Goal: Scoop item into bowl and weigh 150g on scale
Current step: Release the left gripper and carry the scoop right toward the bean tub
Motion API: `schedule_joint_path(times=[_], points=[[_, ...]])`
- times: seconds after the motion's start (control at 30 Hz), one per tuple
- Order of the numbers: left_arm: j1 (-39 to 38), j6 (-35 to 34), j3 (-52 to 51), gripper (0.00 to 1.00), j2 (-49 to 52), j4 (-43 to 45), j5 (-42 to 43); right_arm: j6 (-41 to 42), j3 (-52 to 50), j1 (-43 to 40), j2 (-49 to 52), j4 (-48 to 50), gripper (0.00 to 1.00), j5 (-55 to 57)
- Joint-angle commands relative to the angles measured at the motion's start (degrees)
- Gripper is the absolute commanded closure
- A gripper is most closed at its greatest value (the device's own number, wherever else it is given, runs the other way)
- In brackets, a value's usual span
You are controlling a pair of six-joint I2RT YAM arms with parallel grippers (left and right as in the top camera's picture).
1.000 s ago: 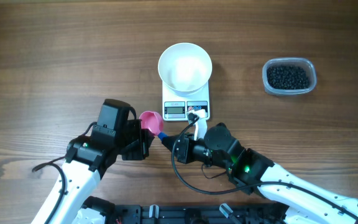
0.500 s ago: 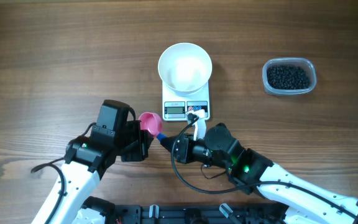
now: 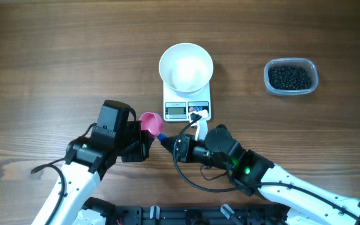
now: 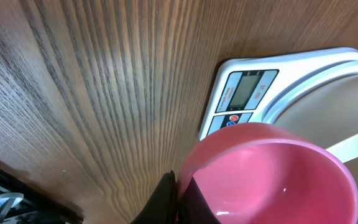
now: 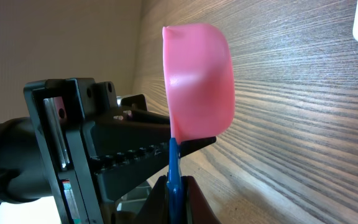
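**Overhead view.** The white bowl [image 3: 186,67] is shown standing on the far part of the scale [image 3: 180,101], whose display and buttons are turned towards the arms. The beads [image 3: 290,77] are seen as a dark pile inside a clear tub [image 3: 267,80]. The tub is set on the wooden table [image 3: 55,56] to the right of the scale and well apart from it. A pink scoop [image 3: 150,120] with a blue handle is located just beside the near left corner of the scale, between the two arms. The cup of the scoop is approached from the left by one arm, and its handle from the right by the other.

**Left wrist view.** The left gripper [image 4: 177,193] is shown with its fingers pressed together on the rim of the pink cup, the thin wall being pinched between them. The smooth pink inside of the cup is turned to the camera. The display end of the scale is seen beyond it on the table.

**Right wrist view.** The right gripper [image 5: 174,190] is shown clamped on the blue handle, which is held edge-on between the two fingers. The rounded back of the cup is presented to the camera, and the black body of the left gripper is seen behind it

The scoop is held clear of the table
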Motion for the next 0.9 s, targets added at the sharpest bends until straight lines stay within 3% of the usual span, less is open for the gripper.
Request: schedule_joint_path(times=[0.0, 0.23, 0.3, 0.53, 0.73, 0.87], points=[[-0.3, 0.3, 0.1, 0.96, 0.0, -0.8, 1.3, 1.4, 1.2, 0.2, -0.4, 2.6, 0.95, 2.3], [-0.3, 0.3, 0.1, 0.96, 0.0, -0.7, 1.3, -3.3, 1.2, 0.2, -0.4, 3.2, 0.95, 4.1], [-0.3, 0.3, 0.1, 0.85, 0.0, -0.7, 1.3, -5.6, 1.2, 0.2, -0.4, 3.2, 0.95, 4.5], [-0.3, 0.6, 0.1, 0.68, 0.0, -0.7, 1.7, -11.8, 1.2, -2.2, -0.4, -1.0, 0.95, 5.4], [2.0, 11.6, 0.1, 0.64, -2.1, 2.5, 2.1, -19.9, 4.2, -6.7, -2.0, -12.3, 0.95, 4.1], [4.6, 20.0, 0.1, 0.54, -5.8, 2.5, 2.2, -25.3, 8.8, -7.0, -5.5, -28.2, 0.95, 8.1]])
